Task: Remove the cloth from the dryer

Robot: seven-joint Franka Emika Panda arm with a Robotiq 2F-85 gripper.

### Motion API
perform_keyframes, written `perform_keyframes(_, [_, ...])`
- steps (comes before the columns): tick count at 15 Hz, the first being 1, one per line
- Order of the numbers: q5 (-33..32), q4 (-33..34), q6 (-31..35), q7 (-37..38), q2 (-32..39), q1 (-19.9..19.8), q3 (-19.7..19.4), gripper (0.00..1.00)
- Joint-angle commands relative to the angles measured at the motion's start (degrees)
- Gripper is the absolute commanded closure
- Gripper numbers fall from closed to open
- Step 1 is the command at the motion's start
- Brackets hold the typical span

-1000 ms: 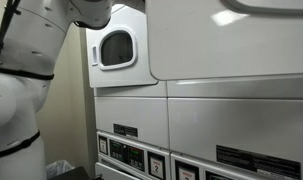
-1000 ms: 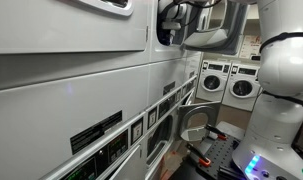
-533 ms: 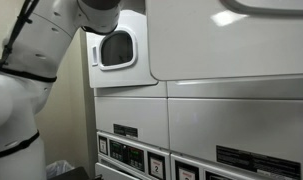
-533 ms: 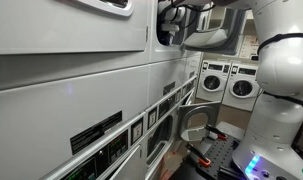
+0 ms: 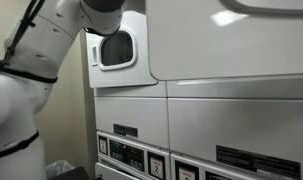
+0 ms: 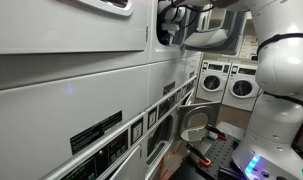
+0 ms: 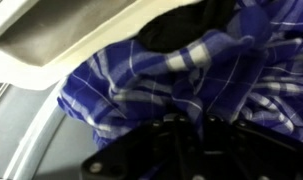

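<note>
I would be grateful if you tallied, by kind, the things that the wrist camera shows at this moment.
cloth, blue plaid: 1
dryer, its pale opening rim: 1
gripper, shut on the cloth: 1
Total: 3

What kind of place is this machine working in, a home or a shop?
Most likely a laundromat or shared laundry room: white dryers stacked in a row with labelled control panels, more round-windowed machines across the aisle, and a blue checked cloth inside one.
</note>
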Motion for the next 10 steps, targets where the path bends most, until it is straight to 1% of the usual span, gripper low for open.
perform_keyframes(1, [1.06, 1.43, -3.78, -2.19, -0.36, -0.72, 1.03, 0.96])
perform_keyframes(6, [0.65, 2.08, -10.18, -2.71, -3.22, -0.98, 0.6, 0.96])
perform_keyframes(10, [1.29, 2.53, -17.55, -5.13, -7.18, -1.83, 0.78, 0.96])
